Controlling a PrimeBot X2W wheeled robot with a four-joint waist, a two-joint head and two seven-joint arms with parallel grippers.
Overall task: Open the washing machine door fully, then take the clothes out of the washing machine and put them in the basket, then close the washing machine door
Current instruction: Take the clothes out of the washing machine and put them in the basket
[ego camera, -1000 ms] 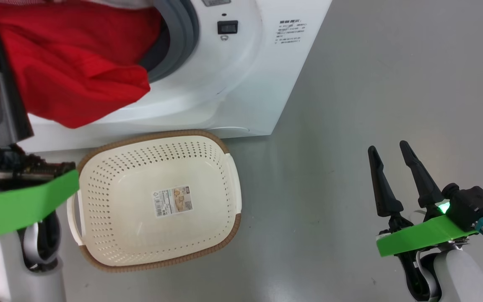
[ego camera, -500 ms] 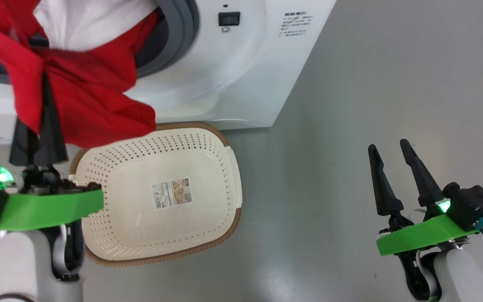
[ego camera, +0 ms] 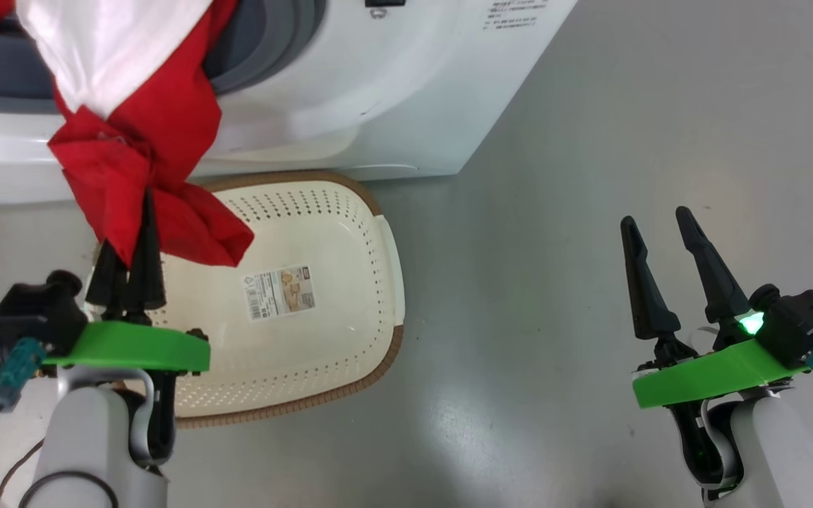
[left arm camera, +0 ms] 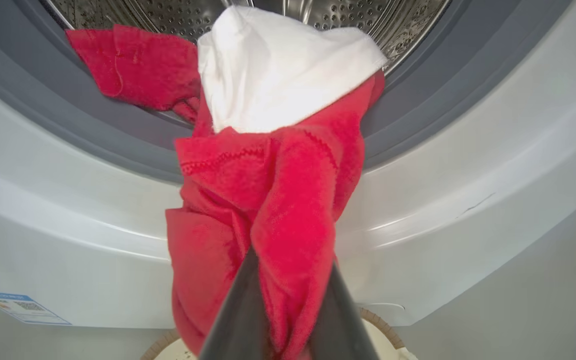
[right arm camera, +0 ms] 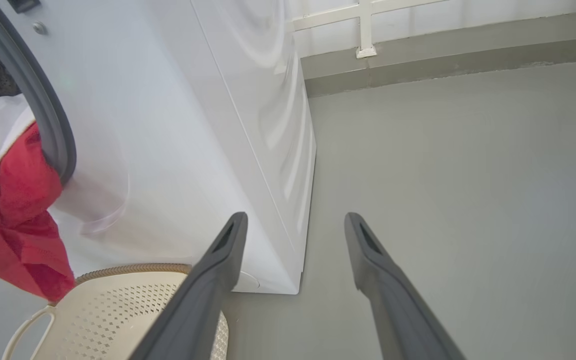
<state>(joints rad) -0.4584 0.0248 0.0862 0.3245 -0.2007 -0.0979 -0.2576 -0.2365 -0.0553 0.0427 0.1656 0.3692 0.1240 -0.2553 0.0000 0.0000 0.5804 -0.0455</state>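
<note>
The red and white clothes [ego camera: 145,141] hang from the washing machine [ego camera: 378,92] opening down over the basket's far-left corner. My left gripper [ego camera: 131,240] is shut on the red fabric, fingers pointing forward. In the left wrist view the clothes [left arm camera: 268,190] trail out of the steel drum [left arm camera: 168,15] across the grey rubber ring [left arm camera: 93,135]. The cream basket [ego camera: 322,296] sits on the floor against the machine's front, its paper label showing. My right gripper [ego camera: 657,226] stands open over bare floor at the right, holding nothing. The door is out of view.
Grey floor [ego camera: 590,141] stretches to the right of the machine and basket. A wall base with a white frame [right arm camera: 368,30] runs behind the machine in the right wrist view. A blue label [left arm camera: 18,307] sits low on the machine's front.
My left gripper has moved down with the clothes, pulling more red and white fabric out of the drum and over the basket. The camera view shifted. The right gripper stayed still.
</note>
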